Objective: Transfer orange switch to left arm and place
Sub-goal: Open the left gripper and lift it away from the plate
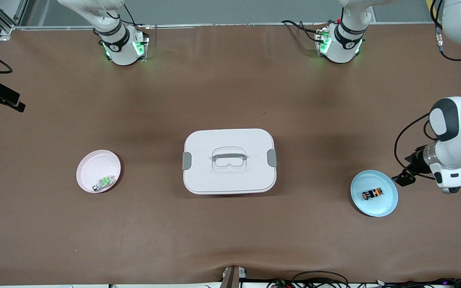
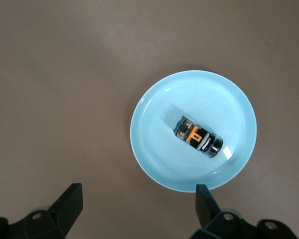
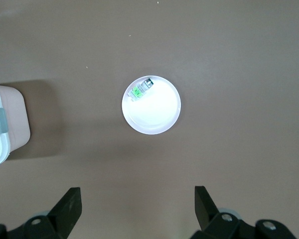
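Note:
The orange switch (image 1: 372, 194) lies on its side on a pale blue plate (image 1: 388, 204) toward the left arm's end of the table. In the left wrist view the switch (image 2: 199, 138) lies in the middle of the plate (image 2: 154, 149). My left gripper (image 2: 139, 191) is open and empty, up in the air over bare table just beside that plate. The white box (image 1: 229, 138) stands in the middle of the table, lid on, handle flat. My right gripper (image 3: 137, 191) is open and empty, high over the table near the pink plate (image 3: 159, 114).
The pink plate (image 1: 90, 168) toward the right arm's end holds a small green-and-silver part (image 1: 104, 183). A corner of the box (image 3: 0, 149) shows in the right wrist view. The bases of two other arms stand along the table's edge farthest from the front camera. Cables lie along the nearest edge.

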`<action>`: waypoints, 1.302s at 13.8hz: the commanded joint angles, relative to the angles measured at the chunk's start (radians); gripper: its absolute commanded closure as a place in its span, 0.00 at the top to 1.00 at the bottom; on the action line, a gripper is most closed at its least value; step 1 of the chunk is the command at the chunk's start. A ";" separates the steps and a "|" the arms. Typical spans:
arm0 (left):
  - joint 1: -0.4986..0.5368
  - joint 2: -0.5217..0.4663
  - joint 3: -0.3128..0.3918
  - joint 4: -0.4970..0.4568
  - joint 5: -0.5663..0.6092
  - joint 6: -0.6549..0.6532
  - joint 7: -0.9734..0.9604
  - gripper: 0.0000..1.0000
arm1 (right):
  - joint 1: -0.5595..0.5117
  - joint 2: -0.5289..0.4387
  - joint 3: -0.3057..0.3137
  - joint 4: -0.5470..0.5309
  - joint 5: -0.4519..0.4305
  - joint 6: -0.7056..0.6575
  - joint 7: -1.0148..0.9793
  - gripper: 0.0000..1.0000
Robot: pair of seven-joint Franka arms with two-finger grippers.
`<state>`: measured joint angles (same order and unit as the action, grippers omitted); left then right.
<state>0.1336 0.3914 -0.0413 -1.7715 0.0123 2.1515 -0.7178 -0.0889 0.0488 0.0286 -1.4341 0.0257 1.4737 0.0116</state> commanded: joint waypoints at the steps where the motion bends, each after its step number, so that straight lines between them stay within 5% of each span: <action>1: -0.003 -0.074 0.006 -0.049 -0.003 -0.007 0.133 1.00 | 0.003 -0.018 0.001 -0.017 -0.012 0.005 -0.001 1.00; 7: -0.009 -0.196 0.006 -0.094 -0.003 -0.030 0.544 1.00 | 0.008 -0.020 0.002 -0.017 -0.010 0.005 -0.001 1.00; 14: -0.109 -0.334 0.004 0.009 -0.014 -0.218 0.560 1.00 | 0.009 -0.018 -0.001 -0.017 -0.010 0.005 0.001 1.00; 18: -0.137 -0.451 0.006 0.007 -0.017 -0.344 0.561 1.00 | 0.132 -0.020 -0.124 -0.017 -0.009 0.005 0.001 1.00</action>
<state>0.0078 0.0041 -0.0450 -1.7505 0.0115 1.8781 -0.1644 -0.0045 0.0488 -0.0438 -1.4344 0.0253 1.4742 0.0115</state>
